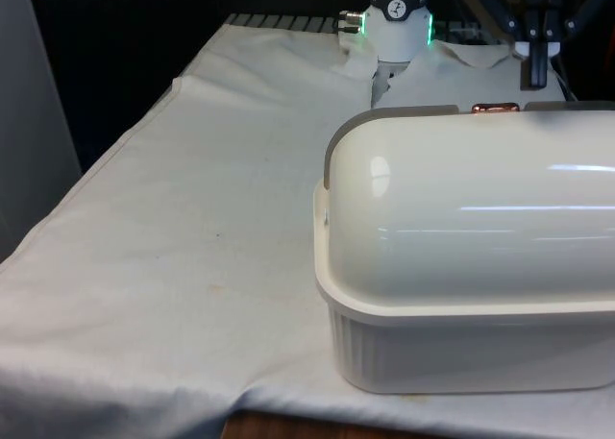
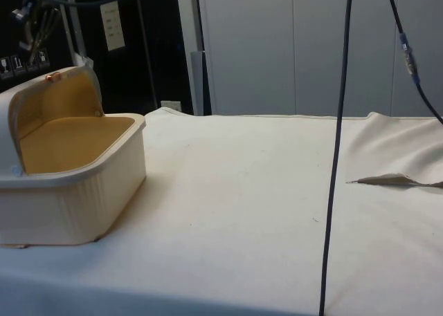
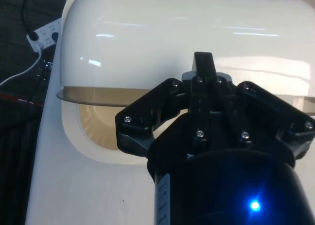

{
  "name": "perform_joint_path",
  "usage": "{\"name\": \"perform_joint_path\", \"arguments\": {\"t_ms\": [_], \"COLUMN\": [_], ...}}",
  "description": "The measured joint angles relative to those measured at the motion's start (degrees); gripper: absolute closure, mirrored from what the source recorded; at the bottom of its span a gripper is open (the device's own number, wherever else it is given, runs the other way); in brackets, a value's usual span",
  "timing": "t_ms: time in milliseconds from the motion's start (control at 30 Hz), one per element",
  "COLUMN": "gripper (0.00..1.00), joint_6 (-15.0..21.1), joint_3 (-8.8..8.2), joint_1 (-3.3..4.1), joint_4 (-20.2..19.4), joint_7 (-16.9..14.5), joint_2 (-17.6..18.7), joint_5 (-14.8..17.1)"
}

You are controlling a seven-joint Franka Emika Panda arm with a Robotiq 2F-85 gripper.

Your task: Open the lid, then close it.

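White bread box (image 1: pixel 461 266) at the counter's (image 1: pixel 192 218) near edge, lid (image 2: pixel 52 98) rolled back. End effector (image 3: pixel 203 67), clenched empty, above the copper handle (image 1: pixel 495 108); closing should come next.

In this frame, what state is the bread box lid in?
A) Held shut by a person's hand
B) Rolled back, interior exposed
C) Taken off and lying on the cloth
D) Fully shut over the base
B: in the side view the lid is rolled up and back, leaving the tan interior of the bread box open to see; the gripper hangs just above the lid's copper handle.
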Motion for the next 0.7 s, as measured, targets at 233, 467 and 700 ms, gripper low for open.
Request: {"name": "perform_joint_path", "arguments": {"t_ms": [233, 467, 700], "gripper": [1.00, 1.00, 1.00], "joint_6": [-1.09, -1.95, -2.46], "joint_3": [0.00, 0.00, 0.00], "joint_1": [0.00, 0.00, 0.00], "joint_4": [0.17, 0.17, 0.17], "joint_7": [0.00, 0.00, 0.00], "joint_2": [-0.06, 0.06, 0.69], "joint_5": [0.00, 0.00, 0.00]}}
